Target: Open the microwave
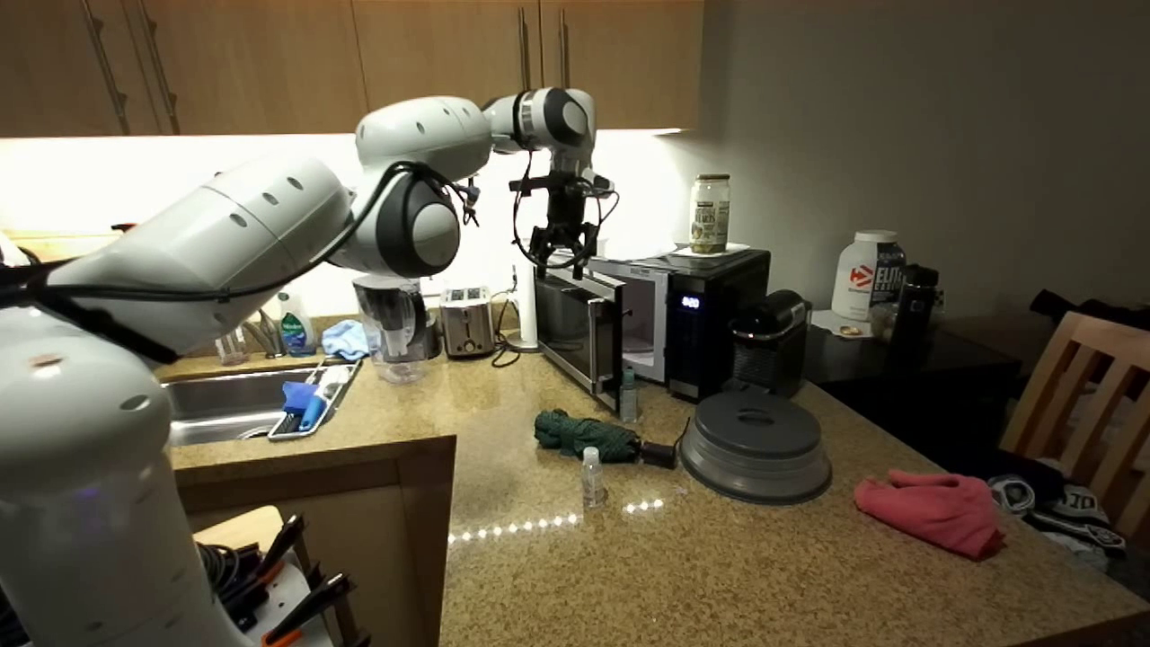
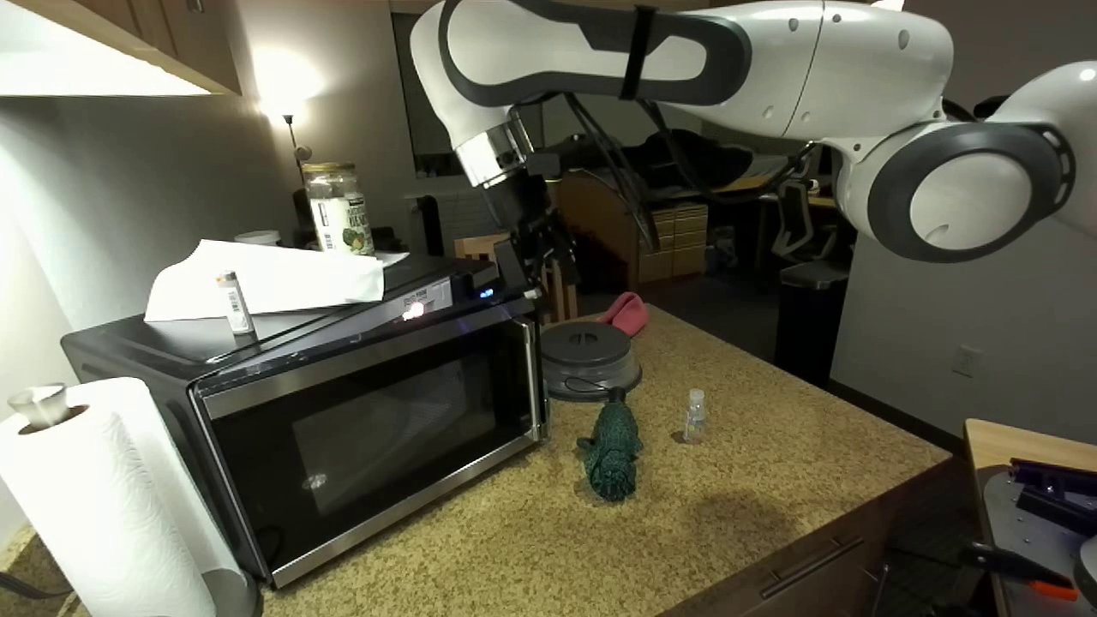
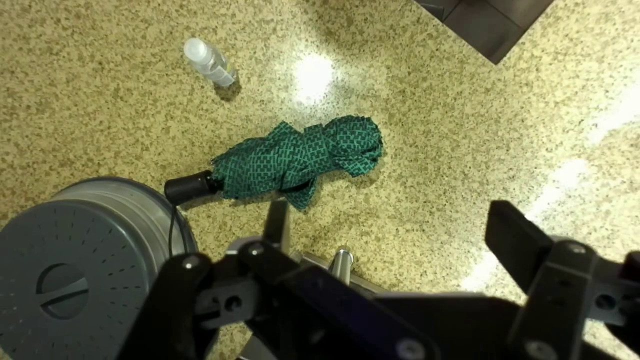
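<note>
The robot arm (image 2: pixel 797 77) leans in from the right, its gripper (image 2: pixel 538 271) by the right end of the microwave (image 2: pixel 317 403); I see the door (image 2: pixel 386 437) ajar. Paper towels (image 2: pixel 98 514) stand near left, 1 bottle (image 2: pixel 694 418) right of a green umbrella (image 2: pixel 613 446).

The bent arm (image 1: pixel 269 211) points spread fingers (image 3: pixel 517 242) downward.

Wrist view: green umbrella (image 3: pixel 295 162) lies on counter (image 3: pixel 440 145), bottle (image 3: pixel 210 63) at 11 o'clock from it, grey domed cover (image 3: pixel 90 260) at 8.
</note>
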Tool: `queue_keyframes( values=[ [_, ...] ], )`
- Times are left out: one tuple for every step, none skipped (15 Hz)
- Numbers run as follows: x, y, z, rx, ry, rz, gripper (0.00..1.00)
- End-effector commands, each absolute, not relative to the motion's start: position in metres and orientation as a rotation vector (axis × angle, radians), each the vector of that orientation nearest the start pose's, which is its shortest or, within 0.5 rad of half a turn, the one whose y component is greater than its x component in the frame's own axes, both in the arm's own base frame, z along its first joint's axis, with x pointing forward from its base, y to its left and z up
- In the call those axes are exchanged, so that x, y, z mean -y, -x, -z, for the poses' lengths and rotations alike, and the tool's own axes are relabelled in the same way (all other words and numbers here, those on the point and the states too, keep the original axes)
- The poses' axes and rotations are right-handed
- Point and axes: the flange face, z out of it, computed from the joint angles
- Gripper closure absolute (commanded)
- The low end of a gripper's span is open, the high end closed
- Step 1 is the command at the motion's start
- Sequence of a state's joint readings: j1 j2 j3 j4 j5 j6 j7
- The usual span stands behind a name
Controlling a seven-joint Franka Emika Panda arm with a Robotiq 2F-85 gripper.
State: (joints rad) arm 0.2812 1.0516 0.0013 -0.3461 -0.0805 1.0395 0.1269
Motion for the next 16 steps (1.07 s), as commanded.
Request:
queue_keyframes(
  values=[
    [-0.159,-0.704,-0.459,0.139,3.181,-0.498,0.00],
    [-0.147,-0.706,-0.463,0.112,3.177,-0.484,0.00],
    [-0.134,-0.708,-0.468,0.083,3.172,-0.468,0.00],
    [-0.122,-0.710,-0.471,0.055,3.163,-0.459,0.00],
    [-0.109,-0.712,-0.475,0.031,3.153,-0.444,0.00],
    [-0.099,-0.715,-0.476,0.007,3.143,-0.428,0.00],
    [-0.088,-0.718,-0.477,-0.018,3.135,-0.409,0.00],
    [-0.080,-0.721,-0.475,-0.044,3.133,-0.394,0.00],
    [-0.070,-0.723,-0.474,-0.073,3.134,-0.386,0.00],
    [-0.064,-0.726,-0.471,-0.110,3.141,-0.377,0.00],
    [-0.070,-0.723,-0.471,-0.056,3.161,-0.399,0.00],
    [-0.064,-0.725,-0.471,-0.069,3.160,-0.391,0.00],
    [-0.060,-0.725,-0.470,-0.077,3.159,-0.389,0.00],
    [-0.059,-0.726,-0.470,-0.079,3.159,-0.388,0.00],
    [-0.060,-0.726,-0.470,-0.080,3.159,-0.388,0.00],
    [-0.061,-0.726,-0.470,-0.079,3.160,-0.388,0.00]
  ],
)
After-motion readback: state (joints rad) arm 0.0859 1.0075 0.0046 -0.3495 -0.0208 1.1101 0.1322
